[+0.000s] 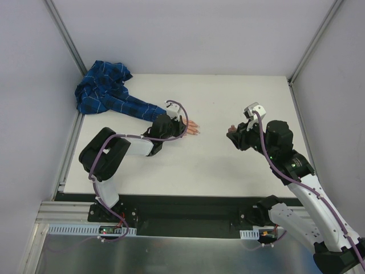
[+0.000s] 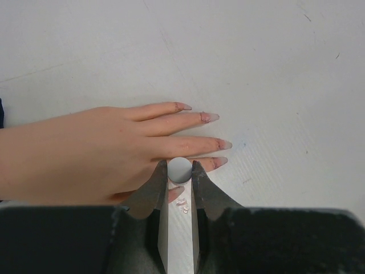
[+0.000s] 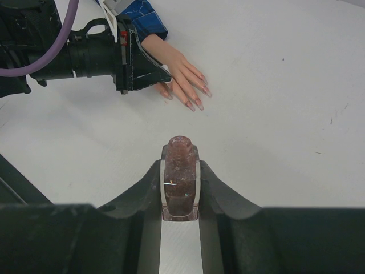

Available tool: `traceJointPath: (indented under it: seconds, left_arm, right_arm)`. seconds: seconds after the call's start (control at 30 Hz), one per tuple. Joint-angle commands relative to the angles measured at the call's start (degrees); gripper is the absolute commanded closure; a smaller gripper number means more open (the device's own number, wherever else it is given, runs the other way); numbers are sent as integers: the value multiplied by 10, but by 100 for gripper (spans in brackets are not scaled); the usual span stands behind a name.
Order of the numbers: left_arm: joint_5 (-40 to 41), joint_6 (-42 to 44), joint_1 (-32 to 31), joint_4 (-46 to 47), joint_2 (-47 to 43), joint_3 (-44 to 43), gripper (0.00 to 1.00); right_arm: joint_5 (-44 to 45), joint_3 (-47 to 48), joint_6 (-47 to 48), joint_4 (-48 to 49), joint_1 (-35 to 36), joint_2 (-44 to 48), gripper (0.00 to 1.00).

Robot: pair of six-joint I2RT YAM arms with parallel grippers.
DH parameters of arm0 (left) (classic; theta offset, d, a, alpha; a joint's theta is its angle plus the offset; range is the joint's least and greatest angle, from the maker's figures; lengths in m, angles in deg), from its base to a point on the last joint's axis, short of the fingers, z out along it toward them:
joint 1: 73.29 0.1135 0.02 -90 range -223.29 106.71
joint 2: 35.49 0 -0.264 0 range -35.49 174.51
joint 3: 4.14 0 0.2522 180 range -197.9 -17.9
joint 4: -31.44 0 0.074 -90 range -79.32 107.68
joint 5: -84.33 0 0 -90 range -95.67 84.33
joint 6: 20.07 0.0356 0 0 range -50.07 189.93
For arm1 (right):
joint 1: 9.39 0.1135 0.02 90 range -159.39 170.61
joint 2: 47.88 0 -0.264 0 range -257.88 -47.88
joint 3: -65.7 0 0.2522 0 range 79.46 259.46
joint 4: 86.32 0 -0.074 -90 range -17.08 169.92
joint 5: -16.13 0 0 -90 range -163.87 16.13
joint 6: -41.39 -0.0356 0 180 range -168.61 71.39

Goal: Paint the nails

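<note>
- Top external view: we are seeing the fake hand (image 1: 193,128) lying flat on the white table (image 1: 228,171), left of centre, with its blue plaid sleeve (image 1: 108,94) trailing toward the far left corner.
- The left gripper (image 1: 178,127) is hovering over the fake hand, just short of the fingertips.
- The right gripper (image 1: 232,135) is sitting to the right of the fake hand, apart from it, with bare table between them.
- Left wrist view: the fingers of the fake hand are pointing right, and the nails (image 2: 210,117) are showing as pale pinkish tips.
- The left gripper is clenching a small round grey piece (image 2: 179,169), seen end-on between its two fingertips.
- The round grey piece is appearing directly over the near-side fingers, close to their nails. We cannot tell whether it is touching them.
- Right wrist view: the right gripper is grasping a pink, glittery polish bottle (image 3: 181,182) between its fingers.
- The polish bottle is showing its uncapped neck toward the fake hand.
- In this view the left gripper is covering only the near edge of the fake hand, leaving the back of the hand, the fingers and nails showing.
</note>
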Motion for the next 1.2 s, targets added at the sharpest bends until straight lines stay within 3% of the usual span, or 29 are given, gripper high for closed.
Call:
traceJointPath:
  seconds: [0.0,0.43,1.17]
  left_arm:
    - [-7,-14,7,20,4,-9,100]
    - [8,-5,10,16,-26,33,100]
    - [7,3,19,16,-21,5,100]
  right_arm:
    - [-7,-1,-7,32,-4,7,100]
    - [-6,-1,-7,34,-3,6,100]
    - [-6,-2,-7,31,-3,8,100]
